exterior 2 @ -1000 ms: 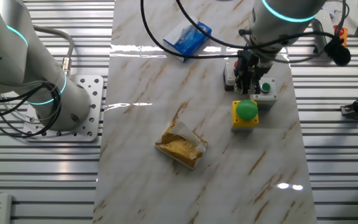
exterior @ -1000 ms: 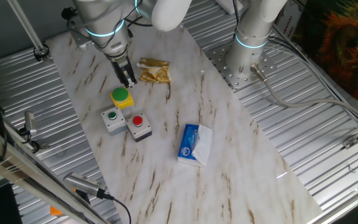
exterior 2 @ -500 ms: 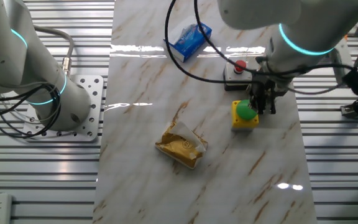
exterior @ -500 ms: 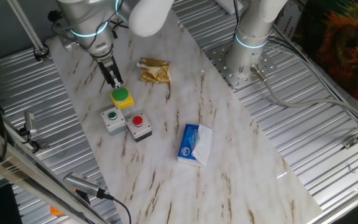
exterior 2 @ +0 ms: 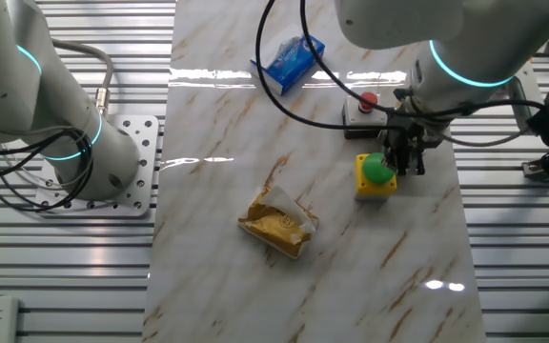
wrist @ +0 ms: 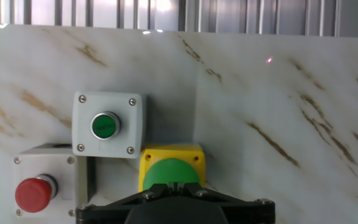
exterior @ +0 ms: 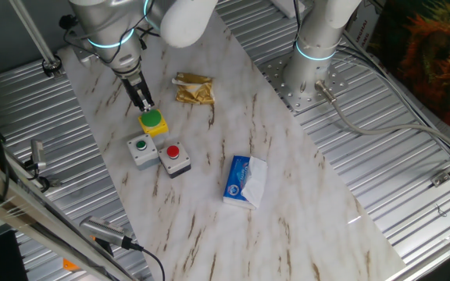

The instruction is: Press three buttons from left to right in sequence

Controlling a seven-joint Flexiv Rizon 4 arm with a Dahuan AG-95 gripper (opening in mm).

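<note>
The gripper [exterior: 144,104] slid over and now sits by the big green dome [exterior: 153,119] (jaws: shut), near the tabletop's far-left corner, ready to press first.

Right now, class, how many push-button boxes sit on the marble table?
3. The yellow box with the green dome lies under the hand; the grey box with the small green button and the grey box with the red button sit beside it.

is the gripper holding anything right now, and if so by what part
Nothing is held. The gripper sits at the big green dome button on its yellow box, tips at the dome rather than clasping it. The jaws are shut.
</note>
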